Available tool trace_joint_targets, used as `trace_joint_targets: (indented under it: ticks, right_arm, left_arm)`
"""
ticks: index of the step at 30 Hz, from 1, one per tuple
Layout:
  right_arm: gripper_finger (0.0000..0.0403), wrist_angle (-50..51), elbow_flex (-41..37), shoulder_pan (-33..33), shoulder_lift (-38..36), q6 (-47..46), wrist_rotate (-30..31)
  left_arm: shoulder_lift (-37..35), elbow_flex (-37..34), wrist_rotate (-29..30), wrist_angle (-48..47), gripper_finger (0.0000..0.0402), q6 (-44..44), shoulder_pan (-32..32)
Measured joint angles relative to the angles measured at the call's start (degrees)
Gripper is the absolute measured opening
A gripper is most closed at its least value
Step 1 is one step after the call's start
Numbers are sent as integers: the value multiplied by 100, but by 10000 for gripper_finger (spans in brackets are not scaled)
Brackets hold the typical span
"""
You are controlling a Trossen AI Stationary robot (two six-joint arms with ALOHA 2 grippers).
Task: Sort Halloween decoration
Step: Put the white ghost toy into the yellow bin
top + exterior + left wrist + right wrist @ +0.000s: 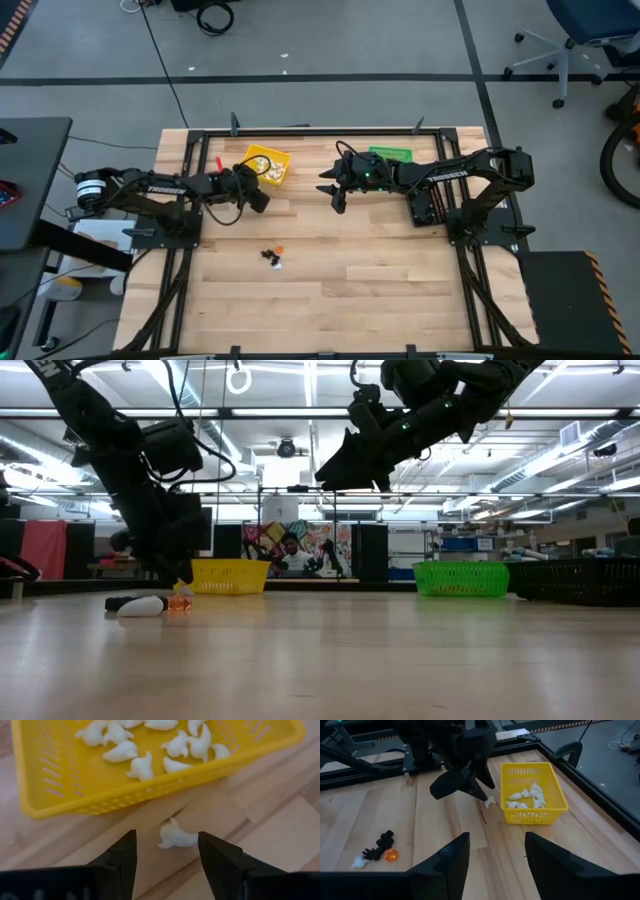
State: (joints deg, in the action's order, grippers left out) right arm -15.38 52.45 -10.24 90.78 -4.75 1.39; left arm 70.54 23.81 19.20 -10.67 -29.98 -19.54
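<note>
We risk the left gripper (pixel 167 862), spread over a white ghost trinket (pixel 176 835) lying on the surface just outside the yellow bin (pixel 100 800) near the far edge, nudging it away; right gripper (pixel 495 855) spread, idle.

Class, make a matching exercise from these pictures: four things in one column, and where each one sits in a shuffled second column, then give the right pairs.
Things:
1. yellow bin
2. lone white trinket
3. orange trinket
4. left claw

Places:
A. on the wood just outside the yellow bin
B. open, around the lone white trinket
C. holds many white trinkets
D. beside the black trinkets

Pairs: 1-C, 2-A, 3-D, 4-B
</note>
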Motion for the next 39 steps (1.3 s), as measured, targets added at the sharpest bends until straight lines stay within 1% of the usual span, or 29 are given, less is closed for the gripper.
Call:
trace_joint_targets:
  ticks: [10,14,20,24,32,39]
  right_arm:
    - [195,-36,0,-2,0,0,0]
    - [195,-44,0,-2,0,0,-2]
    - [195,-85,0,0,0,0,-4]
    - [195,-83,0,7,0,0,-4]
    - [195,-83,0,11,0,0,-20]
    - [195,-83,0,11,0,0,-17]
  left_arm:
    - [1,0,0,188,188,8,-93]
    - [202,4,2,262,188,-25,-93]
    - [734,8,73,617,188,-35,-89]
    - [900,17,113,777,186,-26,-78]
    - [918,22,63,662,158,48,-78]
    - [918,26,-65,491,122,125,-87]
